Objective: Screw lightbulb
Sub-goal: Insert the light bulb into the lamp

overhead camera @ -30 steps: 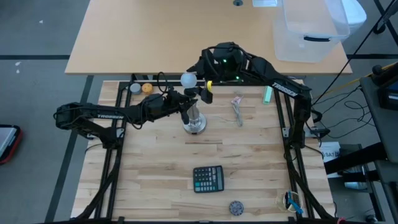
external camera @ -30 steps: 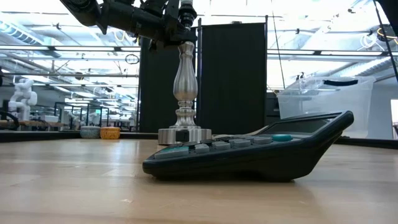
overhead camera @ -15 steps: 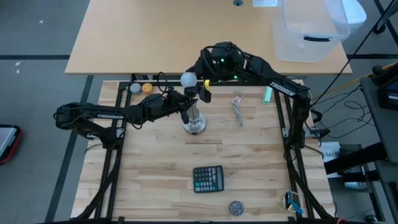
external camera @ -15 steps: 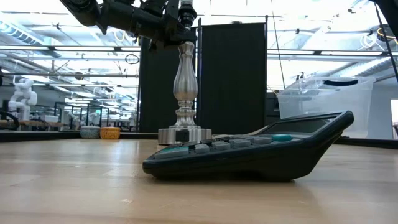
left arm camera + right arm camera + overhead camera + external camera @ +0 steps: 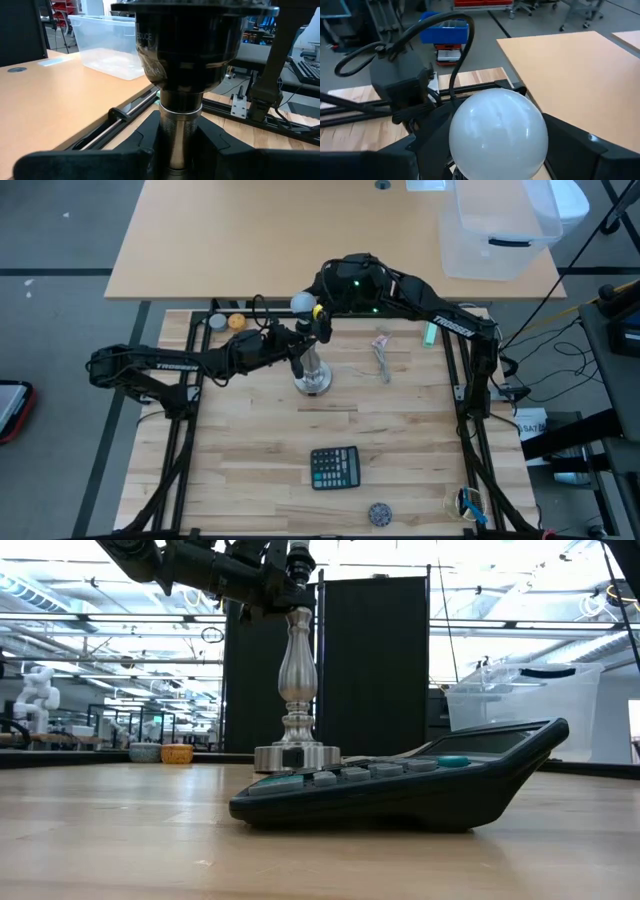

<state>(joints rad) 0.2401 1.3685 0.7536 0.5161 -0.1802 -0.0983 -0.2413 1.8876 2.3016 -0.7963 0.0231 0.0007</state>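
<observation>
high: straight down | low: table-level, level | wrists: close-up | shared: stand (image 5: 311,376), high/low/left wrist

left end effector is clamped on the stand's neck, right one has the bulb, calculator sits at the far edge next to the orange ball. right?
Mostly. The high view shows the calculator near the table's front edge, far from the orange ball. The left end effector is clamped on the stand, and the right end effector has the bulb.

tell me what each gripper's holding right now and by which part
The left gripper clamps the metal stand on its neck just under the socket. The right gripper has its fingers around the lightbulb globe's sides.
</observation>
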